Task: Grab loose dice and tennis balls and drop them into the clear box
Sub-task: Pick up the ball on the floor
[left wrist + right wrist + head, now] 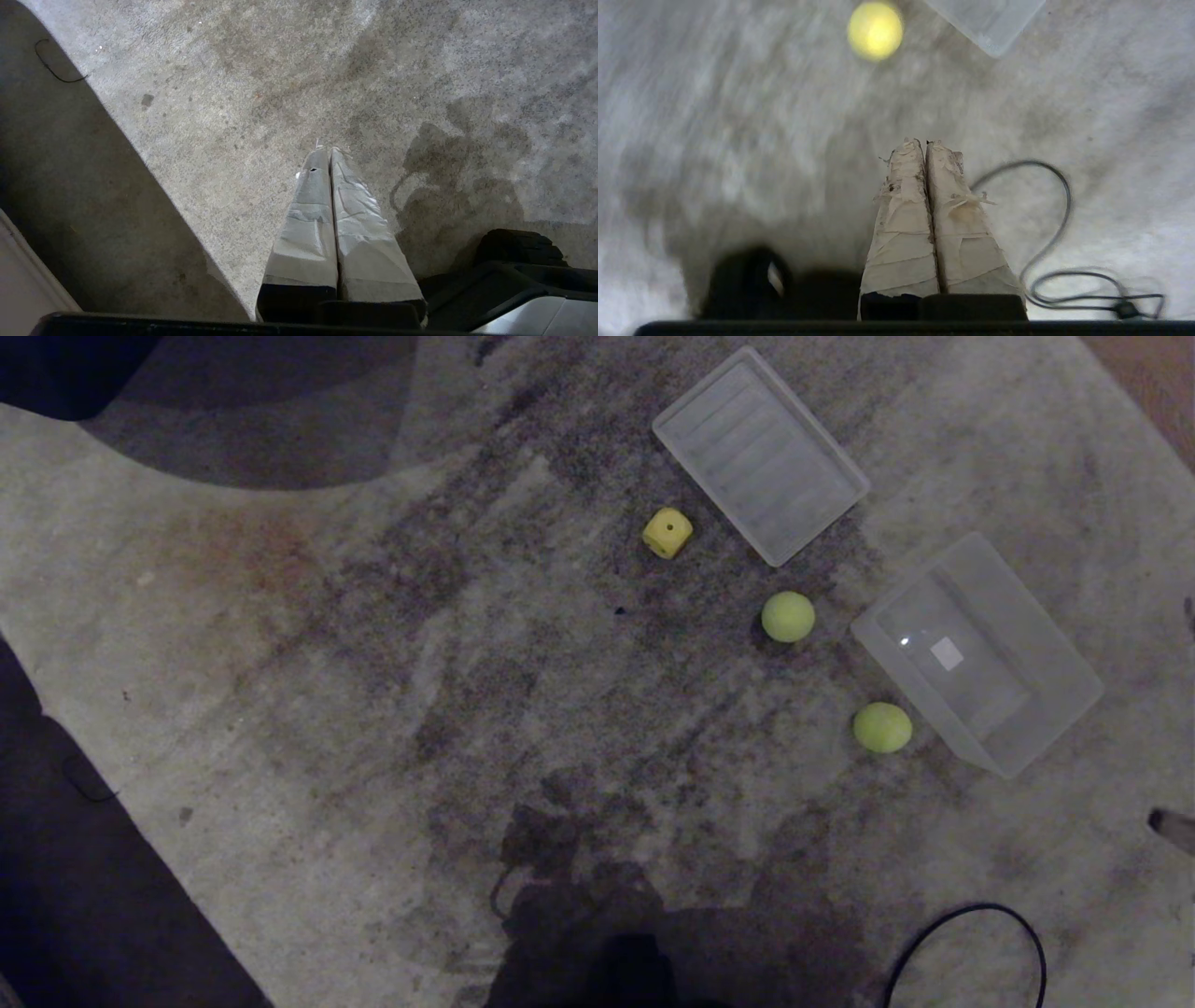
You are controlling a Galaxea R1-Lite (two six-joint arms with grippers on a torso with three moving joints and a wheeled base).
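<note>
Taped left gripper (329, 151), clenched empty, hangs over bare carpet (327, 663). Die (667, 532), two balls (788, 616) and box (977, 653) lie apart. Right gripper (924, 142), also clenched empty, faces the nearer ball (875, 30): approach stage, and its fingers must part next.

Only the right tool's tip shows in the head view. In the right wrist view the carpet (738, 140) is smeared by blur, the one ball (875, 30) in sight is a soft yellow blob, and only a corner of the box (990, 23) shows, cut by the picture's edge. A black cable (971, 943) is cut off at the head view's lower edge. The yellow die (667, 532) shows one pip; its other faces are too small to read.
</note>
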